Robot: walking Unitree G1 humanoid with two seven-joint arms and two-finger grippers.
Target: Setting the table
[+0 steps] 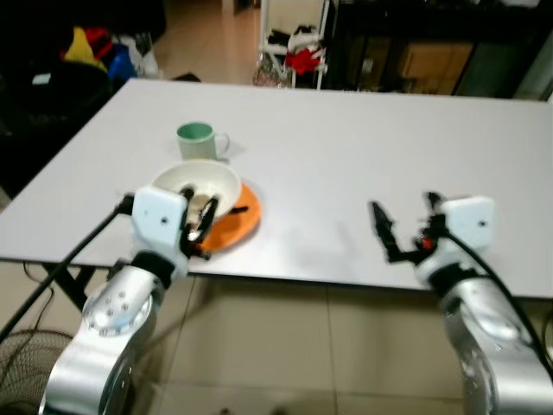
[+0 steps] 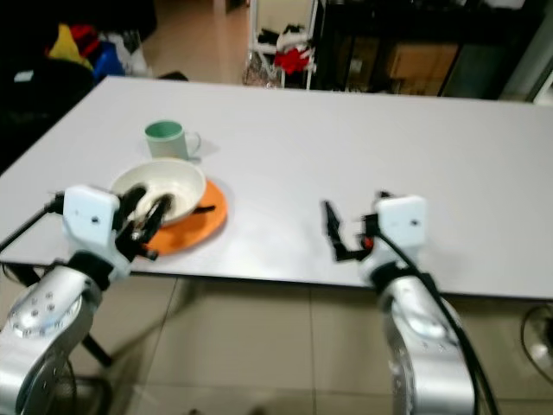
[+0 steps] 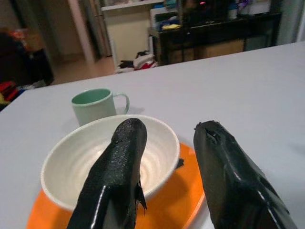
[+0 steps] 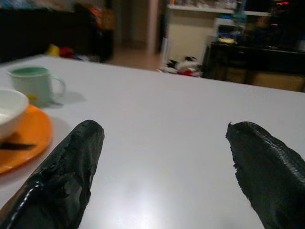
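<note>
Bowl: a white ribbed bowl [image 1: 197, 186] sits on an orange plate [image 1: 235, 220] near the robot's edge of the surface, toward its left side.
Plate: the orange plate lies flat on the surface; the bowl covers its far-left part, and a thin dark item [image 2: 203, 208] that I cannot identify pokes out from under the bowl onto the plate.
Mug: a pale green mug [image 1: 199, 141] stands upright just beyond the bowl, handle toward the robot's right, apart from the plate.
Left pincer: the left pincer [image 1: 200, 220] hangs over the near rim of the bowl and the plate, its two black fingers [image 3: 119, 167] apart with nothing between them; in the left wrist view one finger lines up with the bowl and the other with the plate's right edge.
Right pincer: the right pincer [image 1: 404, 229] is above bare surface, well to the right of the plate, fingers [image 4: 66, 176] spread wide and holding nothing.
Surface: a large pale grey tabletop [image 1: 363, 147], bare across its middle and right.
Surroundings: tiled floor below the near edge; dark furniture [image 1: 432, 43], a white rack [image 1: 294, 43] with clothes, and coloured items [image 1: 104, 47] beyond the far side.
</note>
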